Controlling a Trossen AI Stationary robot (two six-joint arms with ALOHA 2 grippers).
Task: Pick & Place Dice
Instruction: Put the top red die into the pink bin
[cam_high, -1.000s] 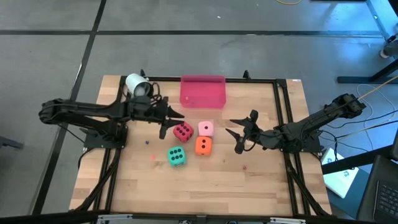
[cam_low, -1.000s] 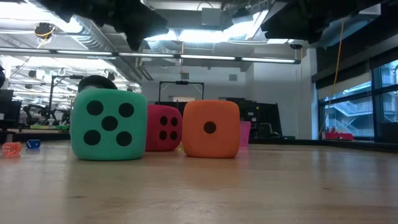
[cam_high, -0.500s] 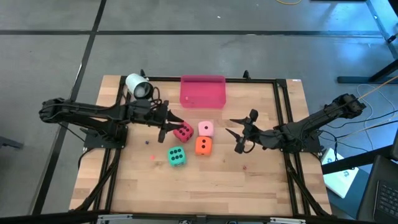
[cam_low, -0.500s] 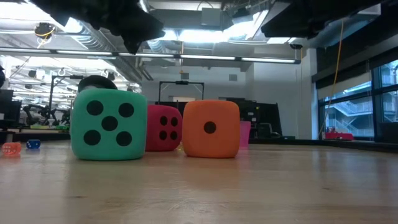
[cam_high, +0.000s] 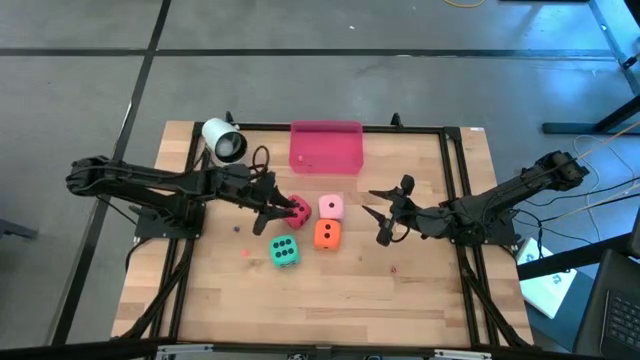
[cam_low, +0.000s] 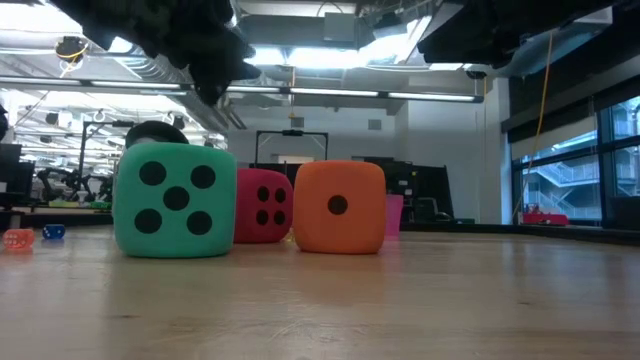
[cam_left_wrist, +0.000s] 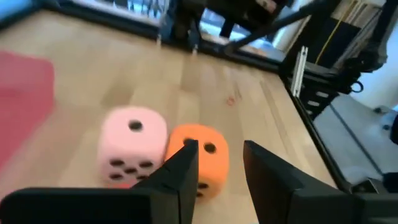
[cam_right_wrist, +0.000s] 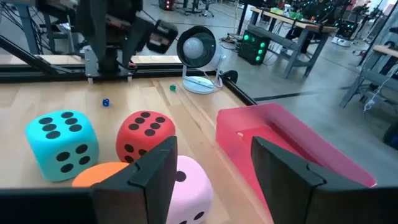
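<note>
Dice | your left claw (cam_high: 277, 208) is lowering high over the red die (cam_high: 298, 210), fingers parted, gripping nothing yet | pink (cam_high: 331, 207), orange (cam_high: 326, 234), green (cam_high: 284, 250) sit beside it on the counter (cam_high: 420, 290) | right claw (cam_high: 384, 214) half open, empty | close next.

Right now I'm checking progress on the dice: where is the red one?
High view: the red die lies mid-table, left of the pink die, above the green die, at the left gripper.
</note>
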